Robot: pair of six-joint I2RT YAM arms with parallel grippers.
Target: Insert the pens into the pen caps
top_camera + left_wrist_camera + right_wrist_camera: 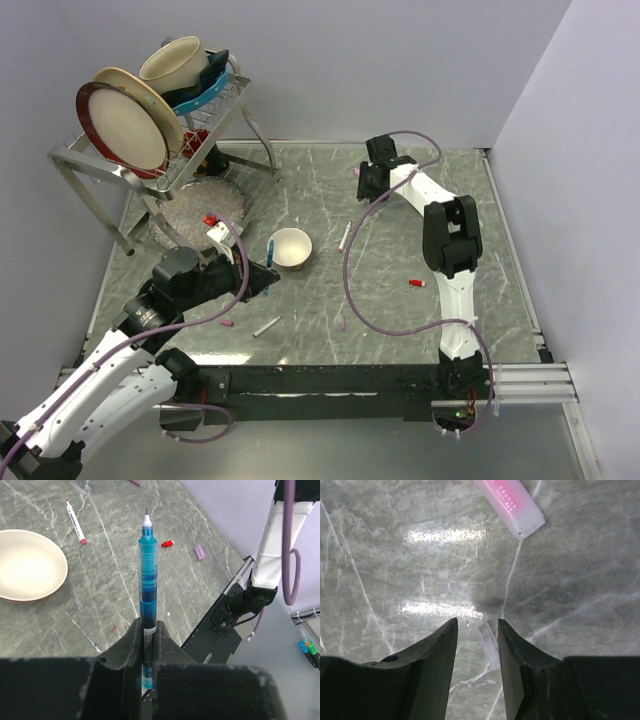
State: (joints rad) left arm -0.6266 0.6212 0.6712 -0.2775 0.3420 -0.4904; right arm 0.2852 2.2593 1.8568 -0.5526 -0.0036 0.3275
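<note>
Beside the bowl (291,247), the left jaws clamp a blue pen (147,595), nib pointing up; right jaws stand apart.

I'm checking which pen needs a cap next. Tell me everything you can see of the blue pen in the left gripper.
The blue pen is a slim translucent plastic barrel, uncapped, its white fine tip bare. The left gripper is shut on its lower barrel, tip pointing upward; nothing else touches it.
</note>
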